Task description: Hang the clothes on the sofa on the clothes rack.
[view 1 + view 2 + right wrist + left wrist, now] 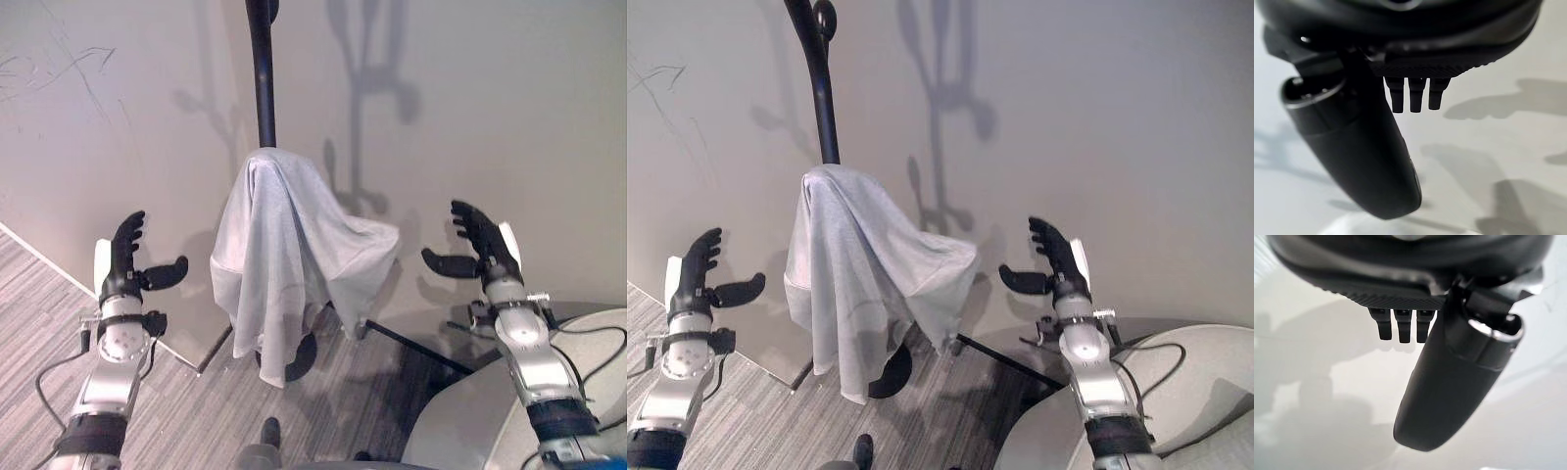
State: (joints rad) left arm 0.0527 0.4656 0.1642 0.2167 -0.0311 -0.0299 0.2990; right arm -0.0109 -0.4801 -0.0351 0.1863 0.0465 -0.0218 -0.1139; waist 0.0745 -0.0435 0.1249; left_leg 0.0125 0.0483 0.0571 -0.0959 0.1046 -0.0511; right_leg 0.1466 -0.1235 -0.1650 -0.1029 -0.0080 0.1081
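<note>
A light grey garment [289, 255] hangs draped over an arm of the black clothes rack [261, 78], whose pole rises in front of the wall. The cloth falls in folds almost to the rack's round base [299, 357]. My left hand [125, 257] is raised to the left of the garment, open, fingers straight and thumb pointing toward the cloth, holding nothing. To the right of the garment my right hand [480, 245] is raised the same way, open and empty. Both hands stand apart from the cloth. In the wrist views the left hand [1449, 382] and right hand [1361, 147] face the bare wall.
A pale wall [470, 98] stands close behind the rack. Grey striped carpet [196, 411] lies below. A dark edge [416, 348] runs to the right along the foot of the wall. The rounded edge of a light grey sofa [490, 411] sits at the lower right.
</note>
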